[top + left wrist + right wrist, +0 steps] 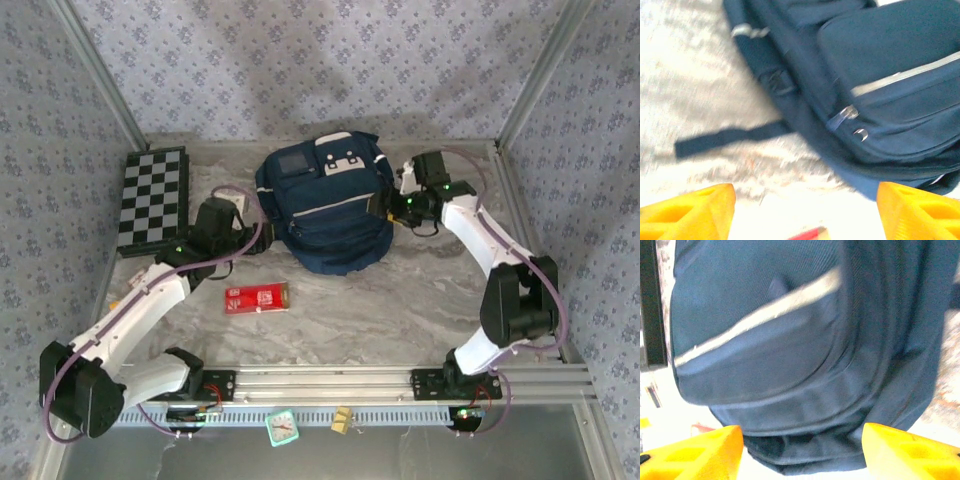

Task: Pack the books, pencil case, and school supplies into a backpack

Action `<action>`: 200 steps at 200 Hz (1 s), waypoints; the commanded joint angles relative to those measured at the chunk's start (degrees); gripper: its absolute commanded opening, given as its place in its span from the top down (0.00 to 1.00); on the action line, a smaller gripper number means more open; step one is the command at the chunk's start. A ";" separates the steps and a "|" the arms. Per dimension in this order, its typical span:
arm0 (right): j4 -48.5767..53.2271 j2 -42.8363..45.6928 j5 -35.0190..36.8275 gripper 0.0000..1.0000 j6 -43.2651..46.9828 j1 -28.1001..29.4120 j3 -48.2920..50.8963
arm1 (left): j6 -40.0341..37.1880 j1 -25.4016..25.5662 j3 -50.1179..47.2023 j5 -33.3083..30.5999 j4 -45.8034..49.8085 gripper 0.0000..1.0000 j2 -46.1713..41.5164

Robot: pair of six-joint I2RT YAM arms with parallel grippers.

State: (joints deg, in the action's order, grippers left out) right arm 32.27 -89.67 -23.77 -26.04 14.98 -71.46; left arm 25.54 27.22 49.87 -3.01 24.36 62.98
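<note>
The navy backpack [328,205] with a white stripe lies at the back middle of the table, looking closed. My left gripper [248,214] stands open just off its left side, and its yellow fingers [690,212] are wide apart over bare table. A loose strap [730,137] lies ahead of them. My right gripper [386,207] is open at the backpack's right side, with the bag's edge [805,455] showing between its fingers. Of the school supplies, a red box [257,297] lies flat in front of the backpack; its corner [807,234] peeks in. The books and the pencil case are out of view.
A black-and-white chequered board [152,198] lies at the back left. Patterned walls close in the table on three sides. A small teal clock [283,427] and a yellow scrap [341,420] sit below the front rail [330,380].
</note>
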 commanded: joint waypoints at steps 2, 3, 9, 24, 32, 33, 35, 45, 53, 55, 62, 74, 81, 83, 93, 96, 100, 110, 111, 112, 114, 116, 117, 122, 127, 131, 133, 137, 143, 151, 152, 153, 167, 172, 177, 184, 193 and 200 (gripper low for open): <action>-2.17 3.53 4.13 0.33 -4.54 6.46 5.20 | 11.40 -1.82 -3.64 -0.69 11.52 0.25 -2.19; -2.24 3.67 4.33 0.33 -4.63 6.82 5.37 | 11.74 -1.91 -3.90 -0.69 11.69 0.24 -2.31; -2.43 3.80 5.38 0.33 -5.20 9.21 5.97 | 13.70 -2.59 -5.11 -0.64 12.64 0.24 -3.01; -3.62 3.16 6.70 0.32 -6.67 14.96 7.16 | 17.30 -4.69 -8.53 0.44 14.20 0.24 -5.08; -4.55 2.53 7.33 0.32 -7.31 17.78 7.75 | 18.91 -5.86 -10.46 0.24 16.36 0.23 -6.40; -4.70 2.42 7.46 0.32 -7.47 18.10 7.83 | 19.10 -6.13 -10.65 0.22 16.57 0.23 -6.61; -4.92 2.20 7.63 0.32 -7.69 18.71 7.96 | 19.41 -6.55 -11.19 0.26 16.83 0.23 -6.96; -6.30 0.89 8.50 0.32 -8.61 21.67 8.50 | 20.57 -8.40 -13.80 0.65 17.82 0.23 -8.54; -7.08 -0.33 8.81 0.32 -9.35 23.74 8.54 | 21.15 -9.85 -15.49 1.13 18.43 0.23 -9.77; -7.30 -0.68 8.93 0.32 -9.50 24.21 8.47 | 21.13 -10.31 -15.87 1.22 18.59 0.23 -9.95; -8.26 -2.04 9.05 0.32 -9.49 25.89 8.30 | 21.68 -11.32 -16.94 1.33 19.46 0.23 -10.66; -9.05 -4.77 9.46 0.32 -10.53 28.68 7.19 | 22.02 -12.65 -18.62 1.90 19.52 0.23 -11.63; -9.01 -6.21 9.90 0.32 -11.12 30.01 6.32 | 21.96 -13.33 -19.86 3.19 18.44 0.23 -11.95; -9.03 -6.57 9.95 0.32 -11.20 30.32 6.13 | 21.87 -13.51 -20.24 3.67 17.83 0.23 -11.97; -9.83 -8.42 10.05 0.32 -11.20 32.09 5.19 | 21.88 -14.42 -21.98 6.50 15.43 0.23 -11.69; -10.05 -8.90 10.15 0.32 -11.29 32.51 4.97 | 21.93 -14.59 -22.43 7.10 14.97 0.23 -11.53; -10.36 -9.45 10.32 0.32 -11.38 33.12 4.82 | 21.99 -14.66 -22.72 7.82 14.92 0.24 -11.28; -11.03 -11.00 10.16 0.32 -11.44 34.31 4.27 | 21.98 -14.65 -23.21 8.88 12.81 0.24 -10.96; -11.11 -11.16 10.11 0.32 -11.46 34.36 4.20 | 22.00 -14.65 -23.22 8.93 12.77 0.24 -10.95; -11.10 -11.33 10.04 0.32 -11.48 34.47 4.13 | 22.00 -14.65 -23.27 9.00 12.71 0.24 -10.86; -11.09 -11.58 9.94 0.32 -11.48 34.60 3.98 | 21.99 -14.68 -23.31 9.12 12.61 0.24 -10.93; -11.13 -11.89 9.90 0.32 -11.57 34.66 3.90 | 21.92 -14.66 -23.39 9.28 12.57 0.24 -10.94; -11.16 -12.09 9.89 0.32 -11.57 34.71 3.84 | 21.83 -14.66 -23.40 9.35 12.56 0.24 -10.95; -11.26 -12.95 9.56 0.32 -11.92 34.89 3.65 | 21.68 -14.65 -23.62 9.70 12.21 0.23 -10.97; -11.55 -13.53 9.10 0.32 -12.24 34.95 3.62 | 21.54 -14.65 -23.89 10.18 11.78 0.24 -11.04; -11.88 -14.03 8.58 0.32 -12.42 35.02 3.65 | 21.40 -14.65 -24.16 10.57 11.56 0.24 -11.04; -12.08 -14.21 8.39 0.32 -12.49 35.02 3.62 | 21.29 -14.65 -24.15 10.76 11.58 0.24 -10.97; -12.38 -14.53 8.17 0.32 -12.60 35.04 3.67 | 21.18 -14.63 -24.20 11.16 11.59 0.24 -10.86; -12.66 -14.83 8.36 0.32 -12.65 35.13 3.72 | 21.19 -14.57 -24.28 11.65 11.34 0.24 -10.65; -12.80 -15.07 8.59 0.32 -12.46 35.17 3.87 | 21.54 -14.35 -24.63 13.07 10.79 0.24 -10.60; -12.78 -15.08 8.58 0.32 -12.41 35.14 3.91 | 21.60 -14.33 -24.63 13.18 10.75 0.24 -10.60; -12.77 -15.13 8.53 0.32 -12.39 35.08 3.89 | 21.67 -14.27 -24.68 13.32 10.69 0.24 -10.55; -12.25 -15.27 8.58 0.32 -12.10 34.57 4.05 | 23.33 -11.83 -25.07 13.42 9.06 0.24 -10.82; -12.16 -15.19 8.69 0.32 -12.11 34.30 4.16 | 24.08 -10.62 -25.08 12.93 8.50 0.24 -10.73; -12.04 -15.10 8.73 0.32 -12.03 34.20 4.22 | 24.84 -9.29 -25.12 12.56 7.92 0.24 -10.51; -11.69 -14.94 8.82 0.32 -11.89 34.02 4.22 | 26.06 -7.60 -24.93 12.48 7.05 0.24 -10.10; -10.91 -14.77 9.53 0.32 -11.67 33.82 4.14 | 27.61 -5.63 -24.67 12.51 5.98 0.25 -9.43; -10.32 -14.59 10.37 0.32 -11.58 33.77 4.10 | 28.35 -4.28 -24.36 11.89 5.59 0.26 -9.24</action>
State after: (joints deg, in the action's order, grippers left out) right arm 20.25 -104.27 -15.35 -37.12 49.36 -66.26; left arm 49.67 19.09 25.15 8.32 33.30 52.71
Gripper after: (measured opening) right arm 0.681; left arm 0.750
